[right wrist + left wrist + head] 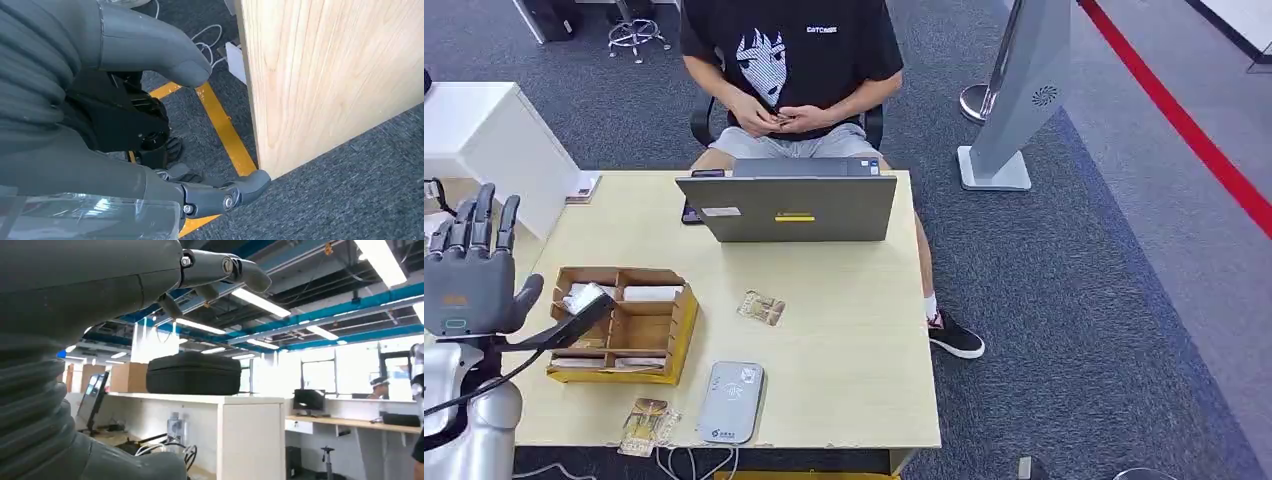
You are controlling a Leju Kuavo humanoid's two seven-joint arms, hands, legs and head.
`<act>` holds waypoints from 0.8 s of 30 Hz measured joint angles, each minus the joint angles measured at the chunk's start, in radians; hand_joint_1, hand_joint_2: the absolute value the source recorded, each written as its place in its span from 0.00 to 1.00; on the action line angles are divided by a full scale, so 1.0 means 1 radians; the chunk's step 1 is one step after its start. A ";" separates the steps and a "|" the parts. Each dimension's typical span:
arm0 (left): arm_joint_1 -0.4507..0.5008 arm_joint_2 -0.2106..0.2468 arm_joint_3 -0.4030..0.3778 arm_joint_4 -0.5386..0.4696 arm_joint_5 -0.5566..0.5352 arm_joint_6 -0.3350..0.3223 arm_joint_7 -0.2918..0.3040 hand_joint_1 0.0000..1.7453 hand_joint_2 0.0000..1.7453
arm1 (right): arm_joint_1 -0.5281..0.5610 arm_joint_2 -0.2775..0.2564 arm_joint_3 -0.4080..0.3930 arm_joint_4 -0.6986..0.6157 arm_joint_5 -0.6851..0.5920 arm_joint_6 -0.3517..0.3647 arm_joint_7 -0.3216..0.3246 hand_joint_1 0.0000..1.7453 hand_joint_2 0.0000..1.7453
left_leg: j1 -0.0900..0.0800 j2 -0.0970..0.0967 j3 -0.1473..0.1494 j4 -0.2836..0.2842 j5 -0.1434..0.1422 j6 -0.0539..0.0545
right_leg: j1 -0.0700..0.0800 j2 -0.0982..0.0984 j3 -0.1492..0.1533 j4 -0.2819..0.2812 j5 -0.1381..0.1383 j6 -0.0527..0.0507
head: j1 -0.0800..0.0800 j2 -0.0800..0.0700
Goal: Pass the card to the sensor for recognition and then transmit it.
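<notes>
Laptop [789, 206] stands between card [761, 307] and seated person [791, 75].

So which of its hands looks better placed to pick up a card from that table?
Probably the left hand: it is raised, fingers apart and holding nothing, beside the wooden organizer. The right hand is by the corner of the table top, above the carpet.

From the head view we look steeply down on the table [844, 330] from its near edge. Our left wrist view sits close behind the left hand [90, 295], facing level and upward toward ceiling lights. Our right wrist view looks down at the corner of the table top and the carpet beside it.
</notes>
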 joint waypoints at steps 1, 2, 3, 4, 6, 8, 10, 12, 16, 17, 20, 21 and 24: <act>0.004 -0.002 0.002 -0.010 0.000 0.000 0.000 0.00 1.00 | 0.000 0.000 0.000 0.000 0.000 0.000 0.000 0.00 1.00 | 0.000 0.000 0.000 0.000 0.000 0.000 | 0.000 0.000 0.000 0.000 0.000 0.000 | 0.000 0.000; 0.009 -0.004 0.006 -0.020 0.007 0.002 -0.003 0.00 1.00 | 0.000 0.000 0.000 0.000 -0.001 -0.001 0.000 0.00 1.00 | 0.000 0.000 0.000 0.000 0.000 0.000 | 0.000 0.000 0.000 0.000 0.000 0.000 | 0.000 0.000; 0.017 -0.007 0.011 -0.031 0.025 0.007 -0.015 0.00 1.00 | 0.001 0.000 0.000 0.000 -0.004 -0.001 -0.002 0.00 1.00 | 0.000 0.000 0.000 0.000 0.000 0.000 | 0.000 0.000 0.000 0.000 0.000 0.000 | 0.000 0.000; 0.031 -0.013 0.019 -0.052 0.055 0.016 -0.031 0.00 1.00 | 0.001 0.000 -0.002 0.000 -0.008 -0.001 -0.004 0.00 1.00 | 0.000 0.001 0.000 0.000 0.000 0.000 | 0.000 0.001 0.000 0.000 0.000 0.000 | 0.000 0.000; 0.074 -0.030 0.039 -0.115 0.135 0.033 -0.071 0.00 1.00 | 0.007 0.000 -0.004 0.000 -0.019 -0.001 -0.011 0.00 1.00 | 0.000 0.001 0.000 0.000 0.000 0.000 | 0.000 0.001 0.000 0.000 0.000 0.000 | 0.000 0.000; 0.134 -0.059 0.075 -0.201 0.245 0.039 -0.138 0.00 1.00 | 0.015 0.000 -0.013 0.000 -0.031 -0.001 -0.022 0.00 1.00 | 0.000 0.001 0.000 0.000 -0.001 0.000 | 0.000 0.001 0.000 0.000 0.000 0.000 | 0.000 0.000; 0.203 -0.098 0.120 -0.290 0.350 0.043 -0.220 0.00 1.00 | 0.022 0.000 -0.027 0.000 -0.043 0.000 -0.032 0.00 1.00 | 0.000 0.001 0.000 0.000 -0.003 0.000 | 0.000 0.001 0.000 0.000 -0.002 0.000 | 0.000 0.000; 0.273 -0.144 0.172 -0.375 0.476 0.037 -0.318 0.00 1.00 | 0.031 -0.002 -0.038 0.000 -0.055 0.000 -0.041 0.00 1.00 | 0.000 0.001 0.000 0.000 -0.004 0.002 | 0.000 0.001 0.000 0.000 -0.003 0.002 | 0.000 0.000; 0.425 -0.225 0.256 -0.518 0.739 0.044 -0.429 0.00 1.00 | 0.044 -0.008 -0.072 -0.001 -0.081 -0.007 -0.055 0.00 1.00 | -0.001 0.001 0.000 0.000 -0.006 0.003 | -0.001 0.002 0.000 -0.001 -0.005 0.003 | 0.000 0.000; 0.461 -0.236 0.263 -0.544 0.792 0.063 -0.432 0.00 1.00 | 0.045 -0.010 -0.080 -0.002 -0.085 -0.015 -0.056 0.00 1.00 | -0.002 0.001 0.000 0.000 -0.006 0.003 | -0.001 0.001 0.000 -0.001 -0.005 0.003 | 0.000 0.000; 0.535 -0.275 0.291 -0.586 1.000 0.041 -0.435 0.00 1.00 | 0.046 -0.015 -0.109 -0.006 -0.102 -0.057 -0.053 0.00 1.00 | -0.002 0.000 0.000 0.000 -0.006 0.004 | -0.002 -0.001 0.000 -0.001 -0.005 0.003 | 0.000 0.000; 0.541 -0.290 0.306 -0.587 1.086 -0.022 -0.436 0.00 1.00 | 0.046 -0.016 -0.119 -0.006 -0.106 -0.079 -0.047 0.00 1.00 | -0.002 -0.001 0.000 0.000 -0.007 0.004 | -0.002 -0.003 0.001 -0.001 -0.005 0.003 | 0.000 0.000; 0.522 -0.359 0.432 -0.525 1.357 -0.396 -0.437 0.00 1.00 | 0.046 -0.018 -0.150 -0.007 -0.112 -0.168 -0.002 0.00 1.00 | -0.003 -0.002 0.001 0.000 -0.007 0.005 | -0.002 -0.004 0.003 -0.001 -0.005 0.003 | 0.002 0.000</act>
